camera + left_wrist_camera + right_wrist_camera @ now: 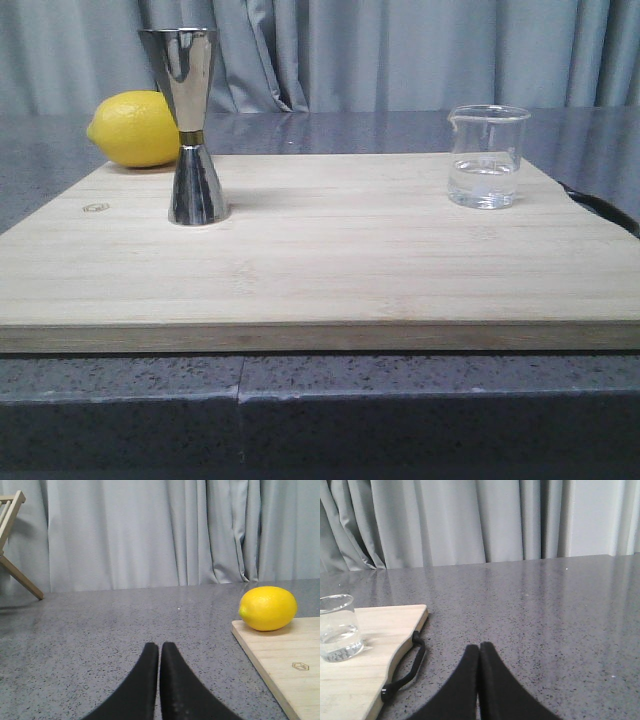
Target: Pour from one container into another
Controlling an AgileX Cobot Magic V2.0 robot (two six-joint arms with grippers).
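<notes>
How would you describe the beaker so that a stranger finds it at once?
Find the pale wooden board on the grey counter. The beaker stands near its far right corner. It is short clear glass with some clear liquid, unlike the steel jigger and lemon at left.

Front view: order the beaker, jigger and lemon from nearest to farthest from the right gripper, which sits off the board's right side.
1. Beaker, on the board's right side.
2. Jigger, on the left.
3. Lemon, behind the jigger at the far left corner.
</notes>
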